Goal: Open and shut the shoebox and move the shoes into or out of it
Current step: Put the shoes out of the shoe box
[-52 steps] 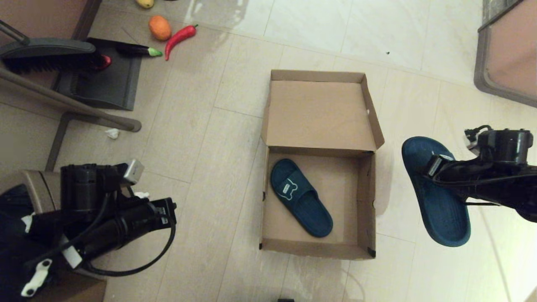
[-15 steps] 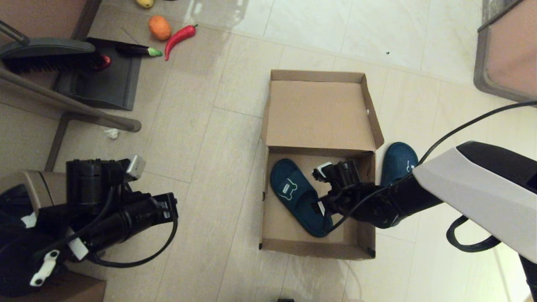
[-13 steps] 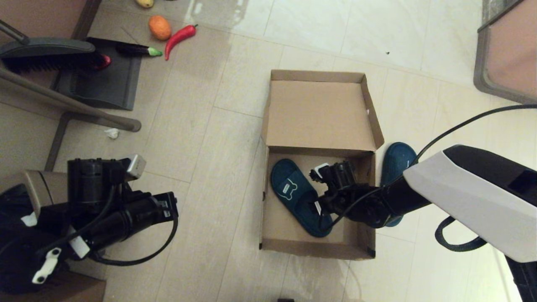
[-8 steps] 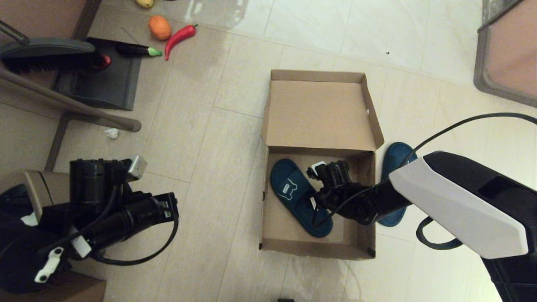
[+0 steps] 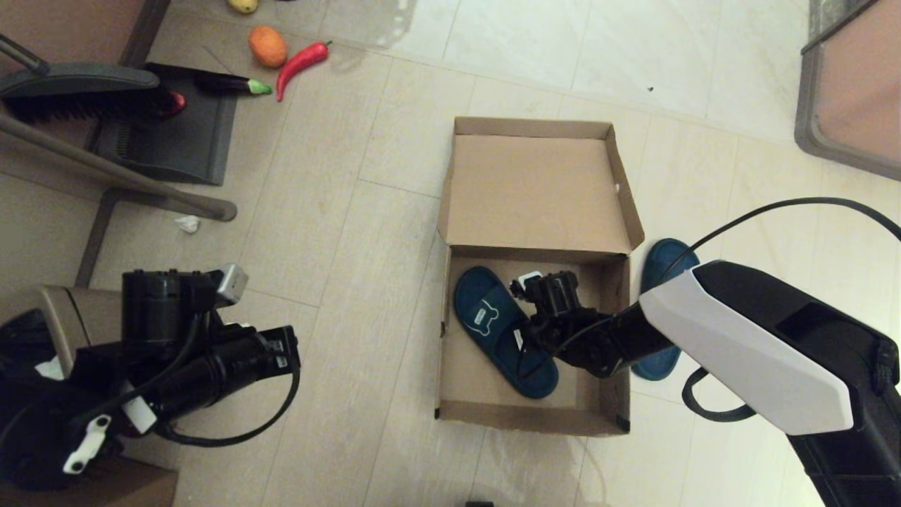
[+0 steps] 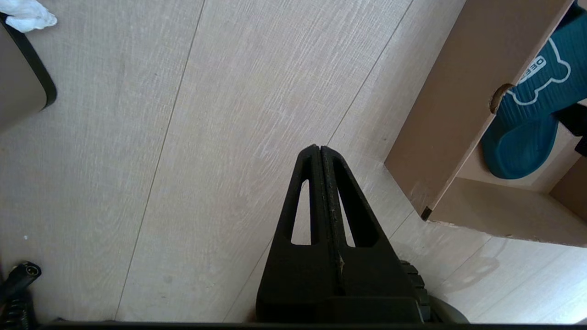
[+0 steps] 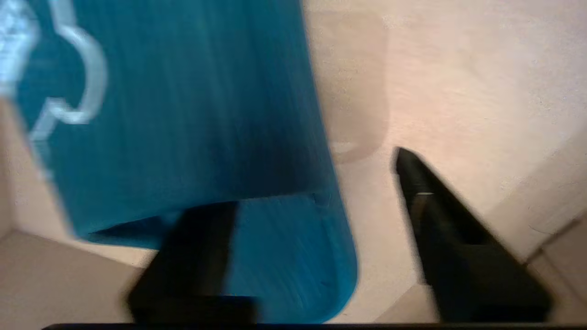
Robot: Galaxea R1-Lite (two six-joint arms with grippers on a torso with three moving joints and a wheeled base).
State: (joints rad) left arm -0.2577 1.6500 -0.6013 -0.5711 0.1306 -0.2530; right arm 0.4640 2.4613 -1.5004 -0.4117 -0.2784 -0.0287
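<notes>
The brown shoebox (image 5: 529, 417) stands open on the floor, its lid (image 5: 535, 190) folded back. One teal slipper (image 5: 493, 320) with a white bone outline lies slanted inside it. The second slipper (image 5: 662, 257) lies on the floor just right of the box, partly hidden by my right arm. My right gripper (image 5: 526, 341) is down inside the box, open, straddling the inner slipper's (image 7: 183, 114) side edge: one finger (image 7: 197, 256) over the footbed, the other over the box floor. My left gripper (image 6: 319, 153) is shut and empty, parked low at the left, with the box wall (image 6: 440, 114) beyond it.
A broom and a dark dustpan (image 5: 176, 134) lie at the upper left, with an orange (image 5: 268, 46), a red chilli (image 5: 303, 62) and an eggplant (image 5: 229, 84) near them. A brown bin (image 5: 60, 310) sits behind my left arm. Furniture (image 5: 848, 91) fills the top right corner.
The second slipper, held in the air by my right gripper earlier, now lies on the floor right of the box. My right gripper has reached into the box and edged left over the first slipper.
</notes>
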